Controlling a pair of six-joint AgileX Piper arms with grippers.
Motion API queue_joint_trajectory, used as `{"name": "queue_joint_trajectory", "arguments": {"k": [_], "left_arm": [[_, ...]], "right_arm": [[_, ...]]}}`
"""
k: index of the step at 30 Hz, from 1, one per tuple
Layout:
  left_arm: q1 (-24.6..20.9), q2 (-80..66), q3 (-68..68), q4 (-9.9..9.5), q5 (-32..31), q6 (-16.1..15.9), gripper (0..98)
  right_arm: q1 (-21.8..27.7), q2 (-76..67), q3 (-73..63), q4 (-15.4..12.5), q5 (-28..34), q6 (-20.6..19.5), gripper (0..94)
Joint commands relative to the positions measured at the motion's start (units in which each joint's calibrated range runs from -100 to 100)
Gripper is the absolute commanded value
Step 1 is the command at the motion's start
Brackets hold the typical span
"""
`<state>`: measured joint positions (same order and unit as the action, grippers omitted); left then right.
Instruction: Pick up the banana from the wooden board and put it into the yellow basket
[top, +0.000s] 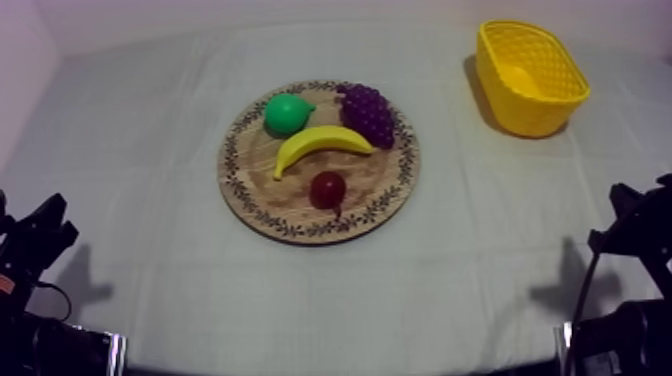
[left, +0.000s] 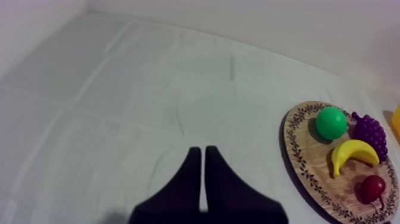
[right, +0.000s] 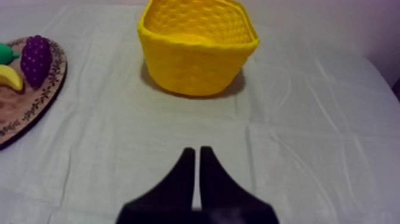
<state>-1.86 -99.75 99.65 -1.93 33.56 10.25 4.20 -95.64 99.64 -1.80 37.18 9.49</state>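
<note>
Four toy fruits on one round wooden board (top: 232, 180), mid-cloth (top: 150, 260): banana (top: 322, 143) lying across the board's middle, no gripper near it; green fruit (top: 287, 112), probably a pear, just behind it; grapes (top: 368, 113) beside the pear, at the banana's end; small red fruit (top: 327, 188) in front. Yellow basket (top: 520, 105): upright, well apart at far right. Left gripper (left: 202, 158): fingers together on nothing, well above the cloth at far left. Right gripper (right: 197, 154): likewise pressed together, facing the basket.
</note>
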Motion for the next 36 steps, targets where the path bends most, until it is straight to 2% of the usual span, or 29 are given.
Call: {"name": "queue_joint_trajectory", "arguments": {"k": [1, 13, 20, 26, 36], "left_arm": [[0.02, 0.0, 0.01, 0.0, -0.02, -0.02, 0.0], [0.02, 0.0, 0.01, 0.0, -0.02, -0.02, 0.0], [0.02, 0.0, 0.01, 0.0, -0.02, 0.0, 0.0], [0.02, 0.0, 0.01, 0.0, -0.02, -0.05, 0.0], [0.02, 0.0, 0.01, 0.0, -0.02, -0.01, 0.0]], "right_arm": [[-0.06, -0.03, 0.03, -0.03, 0.0, -0.33, 0.6], [-0.35, 3.18, -0.93, -0.03, -1.36, 1.41, 0.6], [-0.89, 11.83, -9.69, 1.31, -1.58, 1.11, 0.6], [-2.52, 22.42, -22.73, 2.84, 2.38, 1.08, 0.6], [-8.76, 39.35, -44.87, 4.37, 10.63, 1.74, 0.6]]}}
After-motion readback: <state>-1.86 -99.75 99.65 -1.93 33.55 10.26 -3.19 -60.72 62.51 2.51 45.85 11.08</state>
